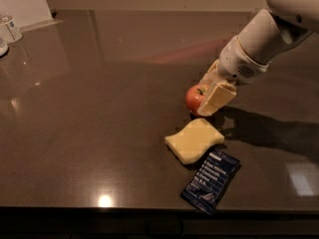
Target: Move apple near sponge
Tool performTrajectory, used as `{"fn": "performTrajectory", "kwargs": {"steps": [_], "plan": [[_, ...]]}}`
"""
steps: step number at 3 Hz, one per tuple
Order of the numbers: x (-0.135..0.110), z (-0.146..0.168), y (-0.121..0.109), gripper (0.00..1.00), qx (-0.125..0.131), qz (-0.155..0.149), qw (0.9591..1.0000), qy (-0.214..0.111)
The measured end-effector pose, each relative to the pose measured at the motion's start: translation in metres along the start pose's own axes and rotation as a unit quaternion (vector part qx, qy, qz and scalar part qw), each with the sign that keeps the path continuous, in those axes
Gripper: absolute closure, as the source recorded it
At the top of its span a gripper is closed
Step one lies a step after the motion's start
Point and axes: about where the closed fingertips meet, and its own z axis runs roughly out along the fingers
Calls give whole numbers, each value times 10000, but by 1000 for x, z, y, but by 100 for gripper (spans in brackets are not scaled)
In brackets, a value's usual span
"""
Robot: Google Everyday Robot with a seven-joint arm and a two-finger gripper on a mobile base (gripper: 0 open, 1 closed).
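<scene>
- Apple [193, 98]: red, between the two opening pale fingers [217, 97] of the gripper [204, 97], down at the table [89, 113]; I cannot tell whether it rests on it.
- Arm [259, 39]: comes in from 2 o'clock.
- Sponge [194, 140]: flat, just beside the apple at its 6 o'clock, apart from it.
- Dark blue wrapper [211, 179]: at the sponge's 5 o'clock, against its edge.

The place looked like a kitchen or break-room counter. The dark, polished, stone-like bench [99, 108] reflected ceiling lights and carried a yellow sponge [194, 140] and a blue snack wrapper [211, 180]. A small bottle [11, 26] stood at its far left. The gripper [209, 91] was over the bench's right half, jaws opening around an apple [194, 97].
</scene>
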Motion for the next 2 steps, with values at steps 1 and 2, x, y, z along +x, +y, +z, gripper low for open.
{"fn": "performTrajectory", "kwargs": {"steps": [1, 2], "plan": [[1, 6, -6, 0, -8, 55, 10000, 3], [1, 6, -6, 0, -8, 54, 10000, 3]]}}
